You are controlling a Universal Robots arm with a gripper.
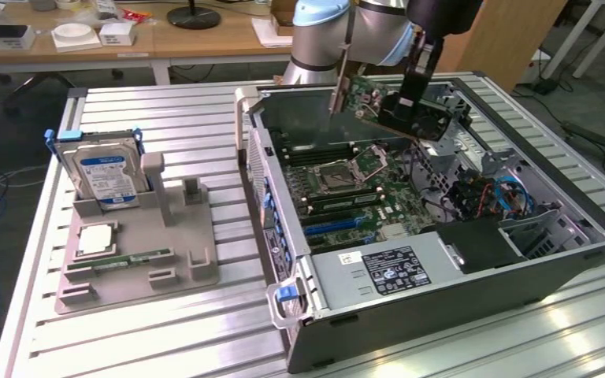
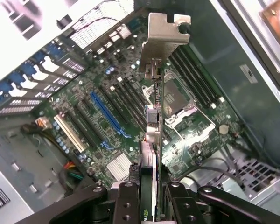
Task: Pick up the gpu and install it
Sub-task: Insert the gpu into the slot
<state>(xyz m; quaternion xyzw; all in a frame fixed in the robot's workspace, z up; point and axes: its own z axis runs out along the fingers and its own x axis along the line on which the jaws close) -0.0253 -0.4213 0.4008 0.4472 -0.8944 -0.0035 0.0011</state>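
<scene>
gripper (image 1: 408,104) pinching gpu (image 1: 371,94) edge-on, hung tilted over motherboard (image 1: 358,197) near case (image 1: 439,331) far edge; likely to line card up with slot.

Robotics laboratory. A robot arm (image 1: 329,31) stands at the far edge of a slotted aluminium counter (image 1: 155,110). The counter carries an opened computer case (image 1: 439,315) and a grey parts fixture (image 1: 192,244) holding a hard drive (image 1: 108,169). Wooden desks (image 1: 208,43) with small boxes (image 1: 116,33) stand beyond the counter.
</scene>
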